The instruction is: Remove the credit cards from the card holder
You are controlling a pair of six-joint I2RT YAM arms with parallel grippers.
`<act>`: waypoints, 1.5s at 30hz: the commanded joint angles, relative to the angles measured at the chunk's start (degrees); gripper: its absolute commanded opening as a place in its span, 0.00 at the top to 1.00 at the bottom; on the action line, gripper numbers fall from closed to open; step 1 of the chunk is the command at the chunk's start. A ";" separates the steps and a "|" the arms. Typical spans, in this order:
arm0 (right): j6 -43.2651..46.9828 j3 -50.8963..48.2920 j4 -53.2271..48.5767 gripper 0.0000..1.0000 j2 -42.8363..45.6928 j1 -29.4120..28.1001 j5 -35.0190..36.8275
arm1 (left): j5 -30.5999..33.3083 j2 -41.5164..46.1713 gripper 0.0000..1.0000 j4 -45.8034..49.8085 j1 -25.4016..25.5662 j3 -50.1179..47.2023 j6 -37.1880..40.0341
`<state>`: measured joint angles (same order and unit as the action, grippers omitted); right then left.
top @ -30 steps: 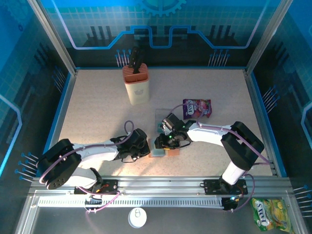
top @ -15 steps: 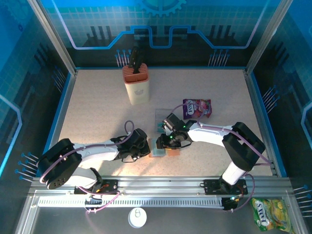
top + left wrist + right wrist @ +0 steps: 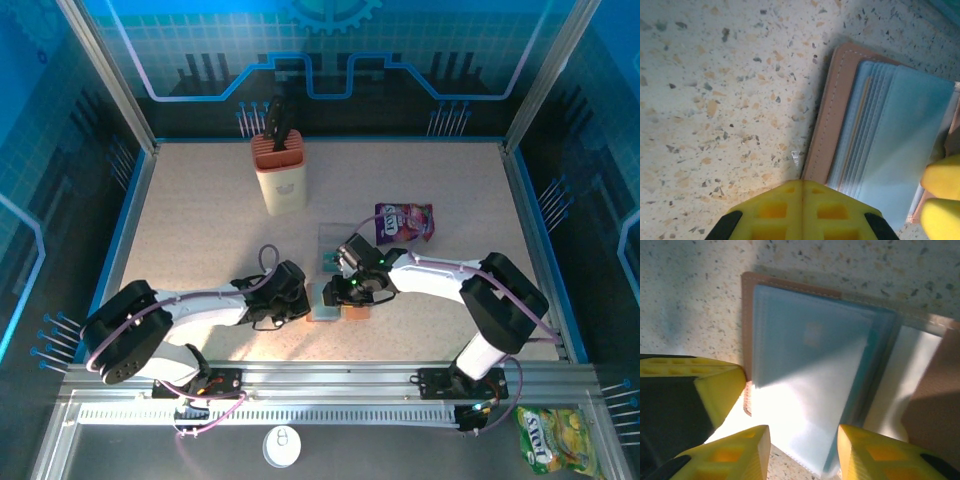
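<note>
The card holder point(image 3: 338, 312) lies open on the table, brown leather with grey-blue pockets point(image 3: 900, 145). Credit cards sit in its slots, shown as stacked teal edges with one tan-orange edge point(image 3: 860, 117). My left gripper point(image 3: 300, 301) is shut, and its joined tips point(image 3: 801, 182) rest against the holder's left brown edge point(image 3: 826, 120). My right gripper point(image 3: 804, 450) hovers over the holder point(image 3: 790, 365) with its jaws apart. The lower edge of the teal pocket panel lies between its fingers point(image 3: 742, 450). Nothing is clearly pinched.
A beige knife block point(image 3: 280, 180) stands at the back. A purple snack packet point(image 3: 405, 222) and a clear plastic box point(image 3: 338, 243) lie just behind the right gripper. A yellow packet point(image 3: 546, 440) sits off the table at the front right. Blue walls ring the table.
The right gripper has shifted slightly over the holder and its jaws have narrowed a little. The left gripper stays shut at the holder's left edge.
</note>
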<state>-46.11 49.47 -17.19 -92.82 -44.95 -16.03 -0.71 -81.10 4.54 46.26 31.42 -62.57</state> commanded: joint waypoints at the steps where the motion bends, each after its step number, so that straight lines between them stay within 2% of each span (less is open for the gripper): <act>1: -0.27 0.60 0.21 0.60 1.37 0.05 -1.13 | -0.27 -1.32 1.00 1.34 0.41 0.93 0.87; 6: -0.50 0.58 0.19 0.59 0.65 -0.27 -0.98 | -0.41 -0.89 1.00 1.88 0.41 0.23 0.63; 11: -1.42 0.58 3.61 0.63 -1.00 -0.47 -3.38 | -0.43 -0.58 1.00 2.03 0.45 -0.51 0.04; 21: -0.13 0.27 0.28 0.64 -2.11 -0.23 -0.49 | 0.02 0.46 1.00 2.00 0.49 -2.40 -1.24; 32: 0.16 -3.49 -0.52 0.64 3.02 1.74 1.25 | 0.22 1.39 1.00 1.78 0.52 -3.25 -1.54; 45: 0.41 -5.91 1.40 0.64 2.61 3.03 -0.60 | -0.14 3.64 1.00 0.41 0.49 -1.25 -0.95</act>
<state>-46.48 43.92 -15.53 -90.65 -42.30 -15.86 -0.73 -79.50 3.33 46.35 29.74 -63.11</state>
